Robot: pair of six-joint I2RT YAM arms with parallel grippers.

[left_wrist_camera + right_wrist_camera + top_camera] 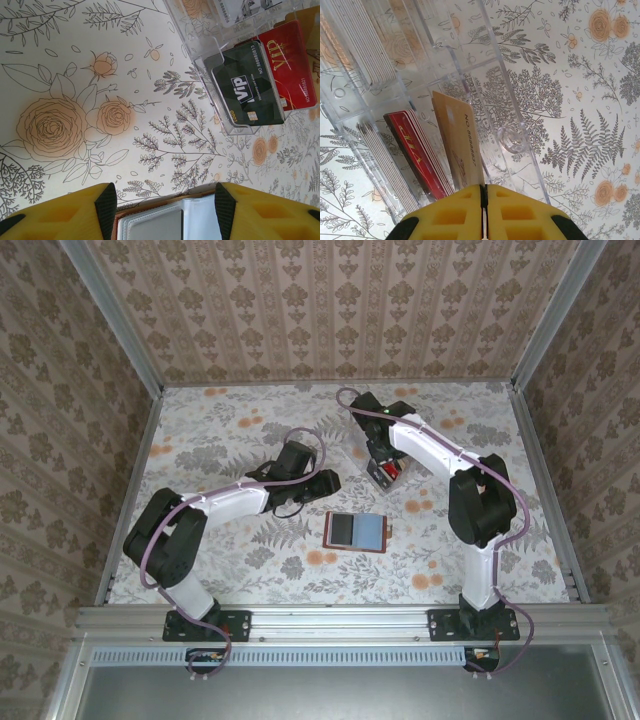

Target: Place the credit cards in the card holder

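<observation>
1. From above we see the holder (355, 531) open on the table (250, 430).
2. Our left gripper (165, 200) hangs half-open over the holder's edge.
3. Our right gripper (483, 192) pinches a tan card (460, 135) standing in the clear tray (512, 142).

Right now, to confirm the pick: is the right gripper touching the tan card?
Touching. Right wrist view: the right gripper is pinched shut on the tan card.

credit cards (247, 97) in rack (487, 65) | card holder (355, 531) before rack
</observation>
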